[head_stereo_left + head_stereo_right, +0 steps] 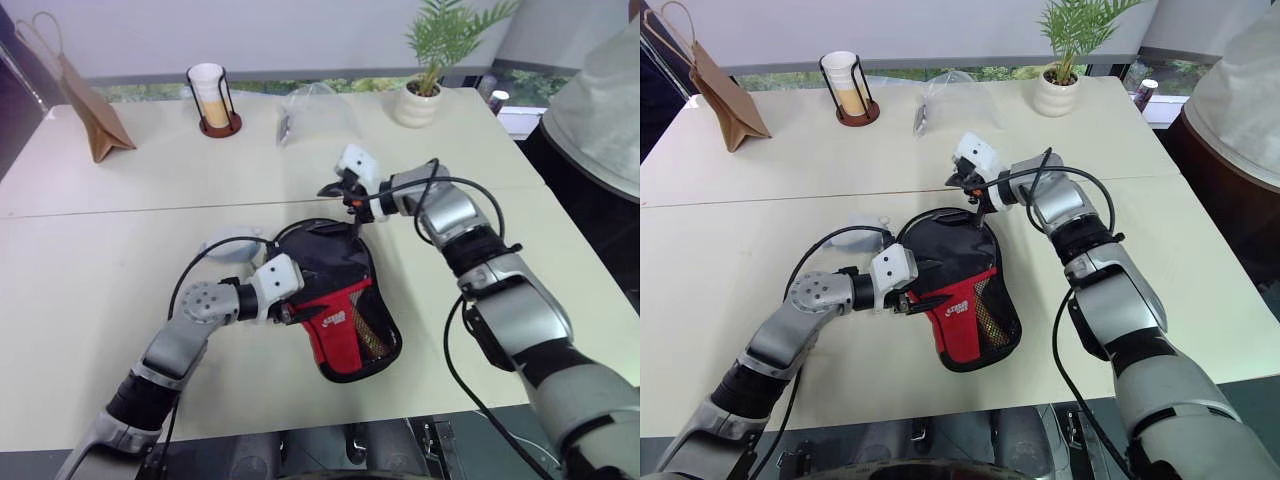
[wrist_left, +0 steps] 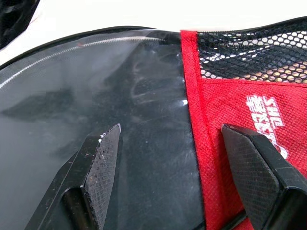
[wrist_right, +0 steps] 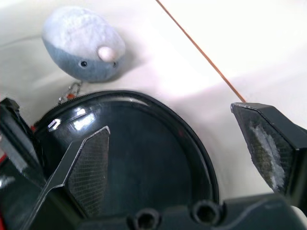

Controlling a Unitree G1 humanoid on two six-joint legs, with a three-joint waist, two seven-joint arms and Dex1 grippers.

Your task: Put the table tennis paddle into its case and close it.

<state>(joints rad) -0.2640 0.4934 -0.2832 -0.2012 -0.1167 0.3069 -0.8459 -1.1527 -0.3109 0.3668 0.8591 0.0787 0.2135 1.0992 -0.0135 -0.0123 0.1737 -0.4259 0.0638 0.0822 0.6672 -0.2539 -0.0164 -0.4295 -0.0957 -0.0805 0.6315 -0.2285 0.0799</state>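
Observation:
The case (image 1: 335,320) lies flat mid-table, black fabric with a red logo panel and a mesh pocket. Its round glossy black end (image 3: 139,158) points away from me. Something tan shows through the mesh (image 2: 259,72); I cannot tell if it is the paddle, whose blade is hidden. My left gripper (image 2: 170,139) is open just above the case's left side, fingers spanning the seam between the glossy part and the red panel. My right gripper (image 3: 170,120) is open and hovers over the case's far round end, pointing left.
A small grey-blue plush toy (image 3: 84,45) lies just beyond the case's far-left edge, by its zip. At the table's back stand a brown paper bag (image 1: 90,110), a cup in a wire holder (image 1: 212,100), a clear plastic bag (image 1: 310,110) and a potted plant (image 1: 430,80). A large dark object with a whitish fabric cover is at the right.

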